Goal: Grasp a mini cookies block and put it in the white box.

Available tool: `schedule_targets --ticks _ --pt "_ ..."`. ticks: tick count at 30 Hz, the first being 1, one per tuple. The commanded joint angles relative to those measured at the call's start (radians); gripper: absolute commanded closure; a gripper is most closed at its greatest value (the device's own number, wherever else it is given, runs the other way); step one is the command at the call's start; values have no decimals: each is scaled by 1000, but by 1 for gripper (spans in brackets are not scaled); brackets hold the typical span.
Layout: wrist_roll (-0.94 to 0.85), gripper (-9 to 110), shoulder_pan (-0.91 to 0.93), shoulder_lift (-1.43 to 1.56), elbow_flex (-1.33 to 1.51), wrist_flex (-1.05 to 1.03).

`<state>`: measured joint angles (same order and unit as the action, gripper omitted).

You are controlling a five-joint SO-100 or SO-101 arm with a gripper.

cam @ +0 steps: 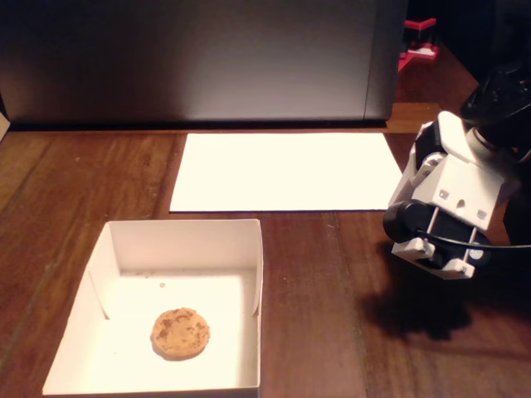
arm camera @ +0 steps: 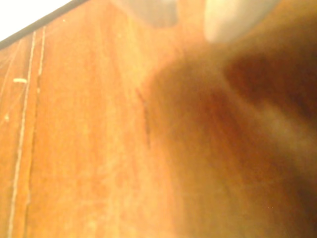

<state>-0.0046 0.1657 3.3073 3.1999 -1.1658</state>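
In the fixed view a round, flat, golden-brown cookie (cam: 180, 332) with darker specks is seen lying on the floor of the white box (cam: 108, 249), a shallow square paper tray with thin upright walls. The cookie sits toward the near side, clear of every wall. Behind the box a flat white sheet (cam: 286, 171) is laid on the dark wood-grained table (cam: 332, 298). The arm (cam: 452, 199), of white plastic with black parts, is held above the table at the right, well apart from the box. In the wrist view two pale blurred fingers (arm camera: 233, 20) are seen at the top edge over scratched orange wood, with nothing between them, though the blur leaves it uncertain whether they are parted or shut.
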Motion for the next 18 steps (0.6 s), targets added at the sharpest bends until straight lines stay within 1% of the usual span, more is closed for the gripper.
schedule_targets --ticks 1,18 --pt "32 101 29 71 -11 -29" --pt "5 101 18 72 -11 -31"
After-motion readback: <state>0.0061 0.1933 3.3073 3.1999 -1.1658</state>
